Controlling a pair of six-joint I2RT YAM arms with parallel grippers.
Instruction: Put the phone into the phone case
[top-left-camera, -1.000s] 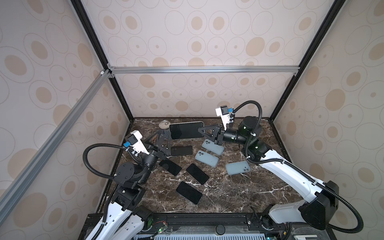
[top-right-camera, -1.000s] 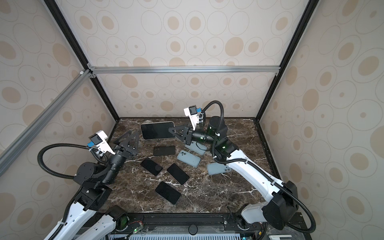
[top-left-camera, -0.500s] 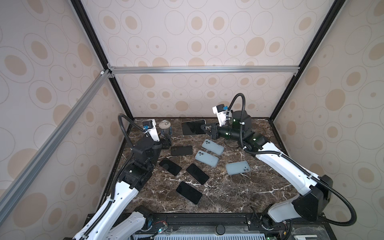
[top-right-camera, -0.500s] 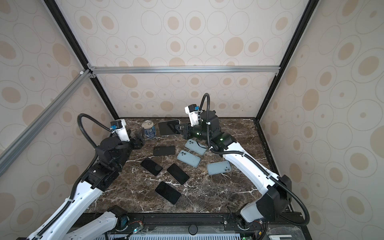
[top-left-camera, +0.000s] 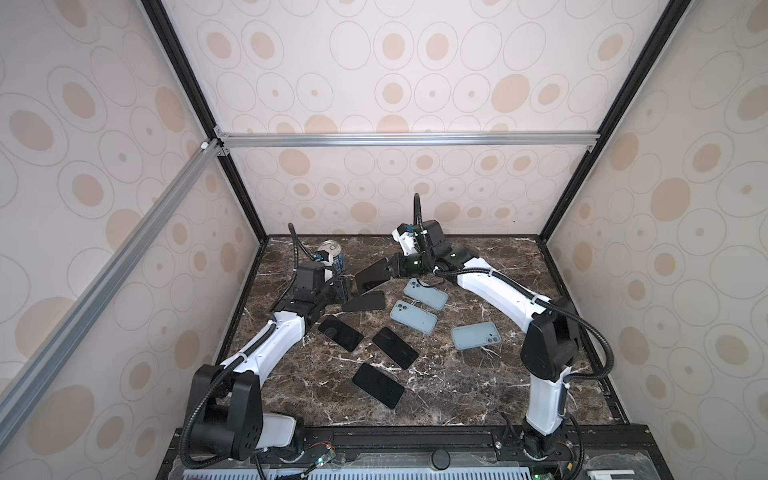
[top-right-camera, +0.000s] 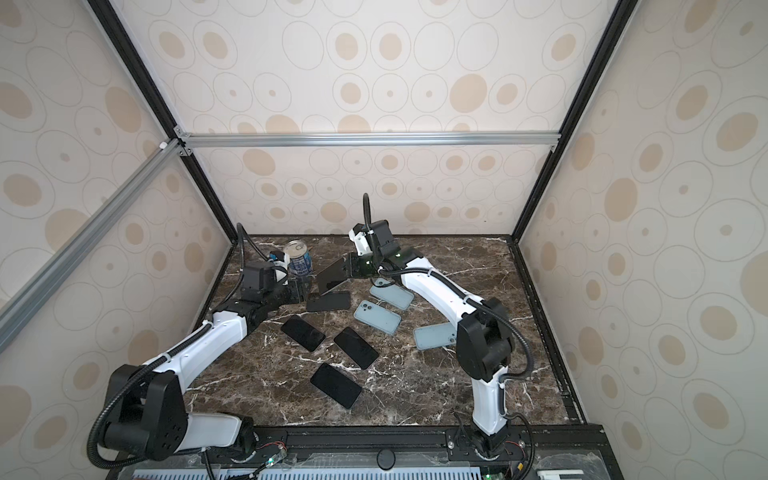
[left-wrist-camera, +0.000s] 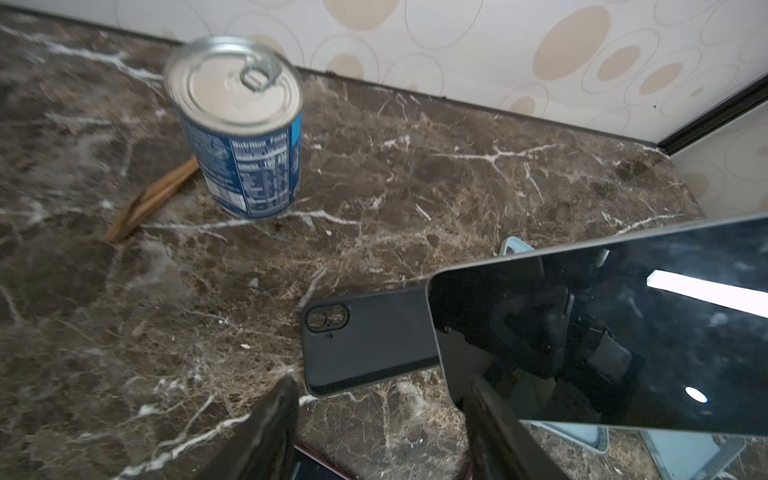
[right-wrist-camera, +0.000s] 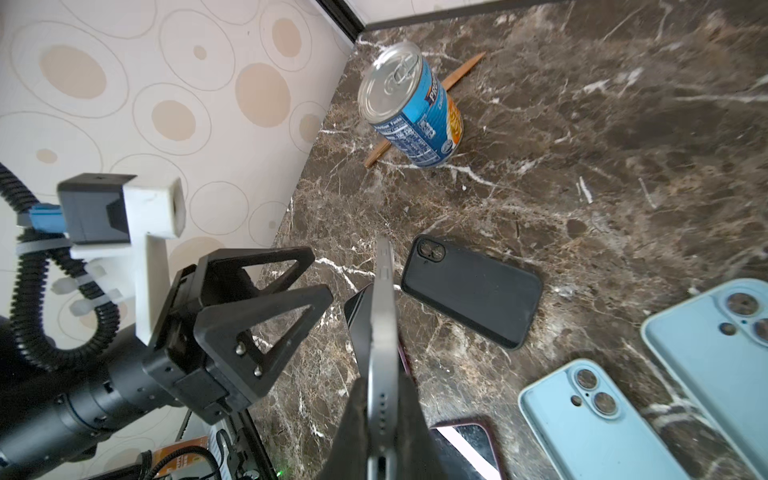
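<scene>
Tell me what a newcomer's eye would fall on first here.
First, the dark glossy phone clamped on edge in the right arm's jaws, held tilted in the air near the matte black phone case at the back of the brown marble table. Next, the blue-labelled tin can standing upright at the back left, and three pale blue phone cases lying right of centre.
</scene>
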